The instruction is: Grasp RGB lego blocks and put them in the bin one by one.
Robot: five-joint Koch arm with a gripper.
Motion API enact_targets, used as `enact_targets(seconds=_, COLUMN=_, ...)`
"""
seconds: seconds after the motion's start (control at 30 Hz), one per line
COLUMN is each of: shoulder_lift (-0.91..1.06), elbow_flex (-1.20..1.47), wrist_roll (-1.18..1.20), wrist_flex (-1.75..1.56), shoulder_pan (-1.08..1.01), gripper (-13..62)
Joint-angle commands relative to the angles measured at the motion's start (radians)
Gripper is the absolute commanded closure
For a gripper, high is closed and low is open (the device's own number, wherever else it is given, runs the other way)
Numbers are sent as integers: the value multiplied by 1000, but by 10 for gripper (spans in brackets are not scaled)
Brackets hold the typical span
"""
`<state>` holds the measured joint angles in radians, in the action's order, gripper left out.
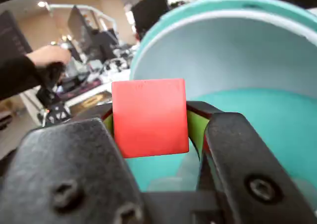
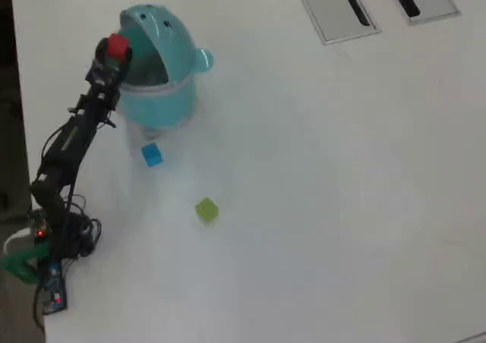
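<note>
My gripper (image 1: 151,122) is shut on the red block (image 1: 149,117), held between the two black jaws with green pads. It hangs right at the open mouth of the teal bin (image 1: 233,50). In the overhead view the gripper (image 2: 114,52) holds the red block (image 2: 118,46) at the left side of the bin (image 2: 156,77), whose domed lid is tipped open. The blue block (image 2: 152,155) lies on the table just below the bin. The yellow-green block (image 2: 206,210) lies further down and to the right.
Two flat grey slotted plates (image 2: 334,5) sit at the top right of the white table (image 2: 342,191). The arm's base and cables (image 2: 45,259) are at the left edge. A person's hand (image 1: 47,55) shows in the wrist view's background.
</note>
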<state>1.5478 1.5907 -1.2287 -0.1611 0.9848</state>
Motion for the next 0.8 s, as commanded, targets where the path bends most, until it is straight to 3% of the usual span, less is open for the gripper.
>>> enact_targets(seconds=0.0, shoulder_lift=20, elbow_flex=-107, wrist_roll=3, wrist_flex=-112, shoulder_pan=-2, gripper=393)
enact_targets(seconds=0.23, shoulder_lift=-72, elbow_flex=-80, wrist_roll=32, wrist_flex=-198, shoulder_pan=-23, gripper=387)
enact_targets(seconds=0.33, shoulder_lift=-72, elbow_flex=-72, wrist_roll=3, wrist_flex=-207, shoulder_pan=-38, gripper=357)
enact_targets(seconds=0.37, shoulder_lift=-81, elbow_flex=-75, wrist_roll=-49, wrist_flex=-199, shoulder_pan=-61, gripper=294)
enact_targets(seconds=0.47, shoulder_lift=-81, elbow_flex=-67, wrist_roll=-117, wrist_flex=-196, shoulder_pan=-71, gripper=241)
enact_targets(seconds=0.77, shoulder_lift=-37, elbow_flex=18, wrist_roll=-190, wrist_flex=-215, shoulder_pan=-64, gripper=207)
